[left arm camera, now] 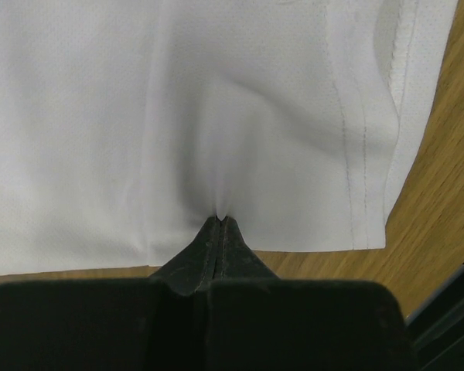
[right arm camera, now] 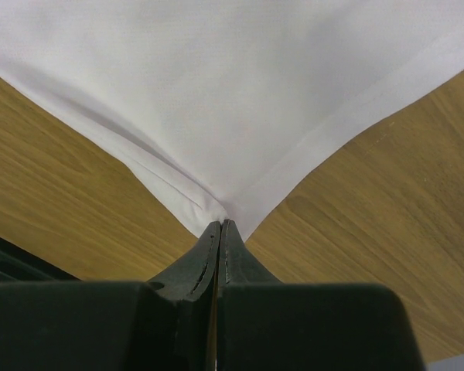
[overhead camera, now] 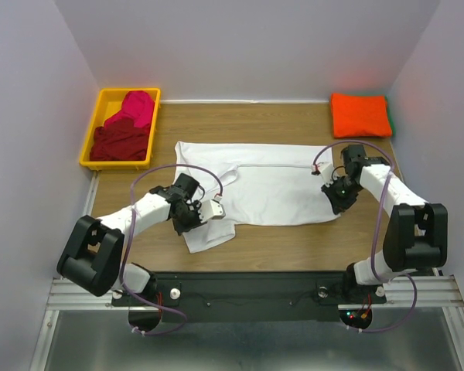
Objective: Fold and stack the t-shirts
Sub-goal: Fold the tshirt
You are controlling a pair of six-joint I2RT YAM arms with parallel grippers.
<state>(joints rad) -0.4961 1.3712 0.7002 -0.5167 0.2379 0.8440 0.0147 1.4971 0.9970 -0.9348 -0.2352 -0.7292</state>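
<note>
White t-shirt, flat on desk: left pincer clamps one edge, right pincer a hemmed corner (wood shows beside both).

Bright even overhead light, soft shadows, wrist views blurred nearest the lens

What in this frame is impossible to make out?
- Top view: neither grip shows from above; only the wrist views show the left gripper and right gripper pinching the white t-shirt.
- Top view: a green sliver at the orange t-shirt's right edge; the shirt covers the rest.
- Wrist views: frame edges cut off most of the white t-shirt.
</note>
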